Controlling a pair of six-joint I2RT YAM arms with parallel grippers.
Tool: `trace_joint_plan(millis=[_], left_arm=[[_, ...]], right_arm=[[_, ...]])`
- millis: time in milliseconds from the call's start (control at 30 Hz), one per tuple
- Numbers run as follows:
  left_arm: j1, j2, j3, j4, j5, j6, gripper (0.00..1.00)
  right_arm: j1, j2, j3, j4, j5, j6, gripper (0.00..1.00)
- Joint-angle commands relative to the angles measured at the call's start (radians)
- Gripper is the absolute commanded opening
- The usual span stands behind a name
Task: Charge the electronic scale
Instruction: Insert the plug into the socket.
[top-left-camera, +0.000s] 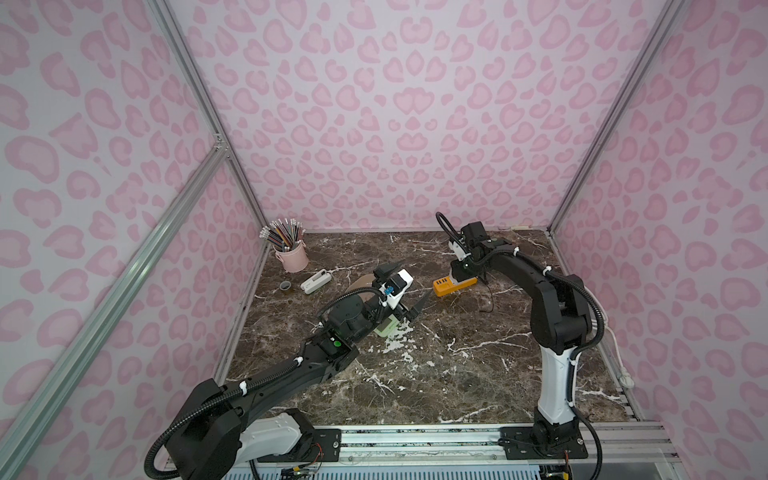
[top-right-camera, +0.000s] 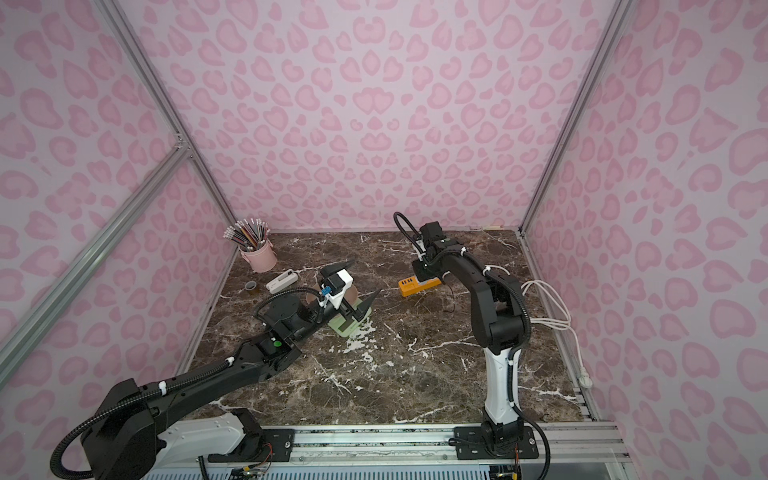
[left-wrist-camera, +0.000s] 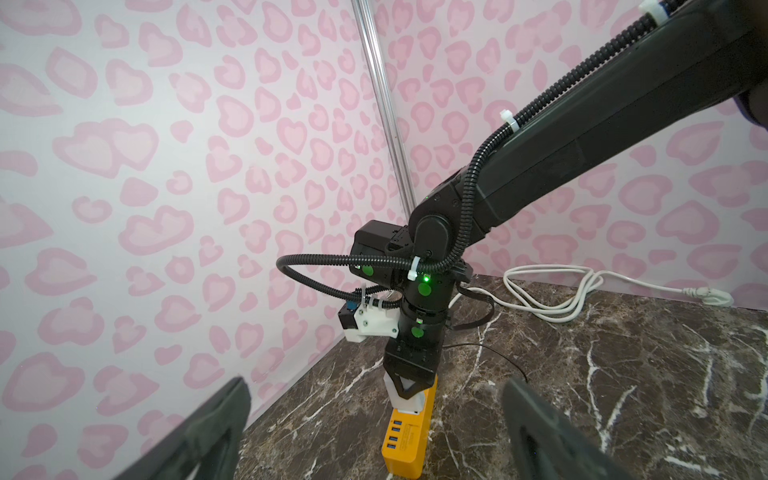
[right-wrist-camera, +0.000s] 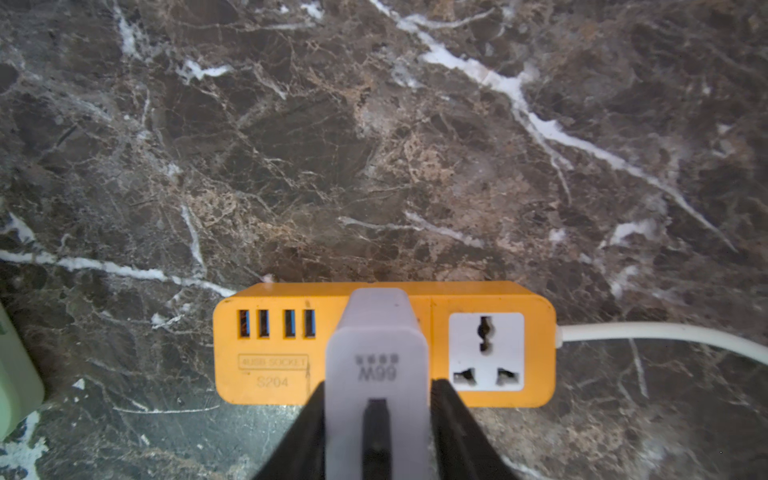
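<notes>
left fingers (left-wrist-camera: 208, 436) wide apart, empty | right fingers (right-wrist-camera: 457, 436) flank charger (right-wrist-camera: 376, 365) on power strip (right-wrist-camera: 270, 374), grip unclear

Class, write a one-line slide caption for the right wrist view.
Right gripper straddling a white charger seated on the orange power strip, on the marble table.

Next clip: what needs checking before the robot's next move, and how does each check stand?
1. White charger upright in the orange power strip: ok.
2. Right gripper clear of the charger: cannot tell; jaws flank it closely.
3. Left gripper open: ok.
4. Black cable reaching the electronic scale: not ok; it lies beside the strip.
5. Scale unobstructed: not ok; left arm covers most of it.
</notes>
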Motion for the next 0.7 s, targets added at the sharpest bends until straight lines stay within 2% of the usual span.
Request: trace_joint_plan(millis=[0, 67, 233, 467, 667], left_arm=[[0.0, -0.004, 0.011, -0.008, -0.008, 0.011, 0.96], [0.0, -0.005, 0.009, -0.009, -0.012, 0.014, 0.96], [0.0, 0.002, 0.006, -0.005, -0.019, 0.015, 0.96], [0.0, 0.03, 0.012, 0.031, -0.034, -0.018, 0.96], [0.0, 0.07, 0.027, 0.055, -0.004, -0.047, 0.96]], right_arm=[[-0.008, -0.019, 0.063, -0.042, -0.036, 0.017, 0.61], [-0.017, -0.053, 0.064, -0.035, -0.047, 0.03, 0.68], [-0.025, -0.168, -0.05, 0.012, -0.088, 0.064, 0.74], [-0.044, -0.427, -0.411, 0.193, -0.101, 0.161, 0.75], [-0.085, -0.621, -0.685, 0.355, -0.035, 0.243, 0.76]])
